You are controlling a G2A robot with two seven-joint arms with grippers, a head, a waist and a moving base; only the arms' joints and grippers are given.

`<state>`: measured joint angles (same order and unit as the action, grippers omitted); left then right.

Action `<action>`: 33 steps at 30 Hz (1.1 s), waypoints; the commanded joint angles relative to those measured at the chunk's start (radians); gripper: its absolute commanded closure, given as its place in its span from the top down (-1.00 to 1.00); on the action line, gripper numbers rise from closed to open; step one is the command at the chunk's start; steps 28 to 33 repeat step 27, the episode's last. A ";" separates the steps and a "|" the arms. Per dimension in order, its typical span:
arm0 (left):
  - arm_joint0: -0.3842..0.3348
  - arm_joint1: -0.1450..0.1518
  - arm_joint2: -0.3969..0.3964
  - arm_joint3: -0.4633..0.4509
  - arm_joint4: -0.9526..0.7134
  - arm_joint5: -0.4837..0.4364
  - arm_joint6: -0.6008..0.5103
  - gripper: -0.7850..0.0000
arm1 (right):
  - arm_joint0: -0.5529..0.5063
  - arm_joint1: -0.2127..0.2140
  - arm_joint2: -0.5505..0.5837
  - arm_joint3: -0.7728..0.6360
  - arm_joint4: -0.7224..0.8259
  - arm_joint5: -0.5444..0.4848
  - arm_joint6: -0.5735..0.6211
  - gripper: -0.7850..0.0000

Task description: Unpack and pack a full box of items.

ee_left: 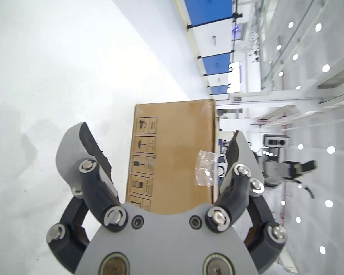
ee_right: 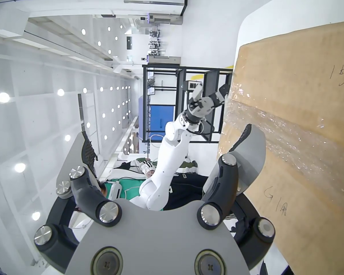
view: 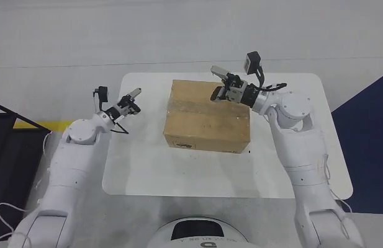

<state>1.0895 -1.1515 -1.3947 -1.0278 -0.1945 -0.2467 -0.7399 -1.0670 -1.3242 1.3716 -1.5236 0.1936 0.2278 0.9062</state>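
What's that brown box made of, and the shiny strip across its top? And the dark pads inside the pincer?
The box looks like matte brown cardboard, printed with handling symbols. The strip seems clear glossy plastic tape: wrinkled, glinting, brown showing through. The left pincer has pads probably of black rubber: dull, ridged.

Box [view: 207, 124] on table [view: 148, 177], left pincer [view: 137, 101] beside, right pincer [view: 215, 82] above

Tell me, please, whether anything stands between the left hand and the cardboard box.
Nothing visible does: the open left hand faces the side of the box, with only bare table between them.
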 commanded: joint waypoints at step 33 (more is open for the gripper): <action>0.175 0.043 -0.188 -0.225 -0.087 0.034 -0.064 1.00 | -0.192 0.046 0.390 -0.051 -0.001 -0.096 -0.359 1.00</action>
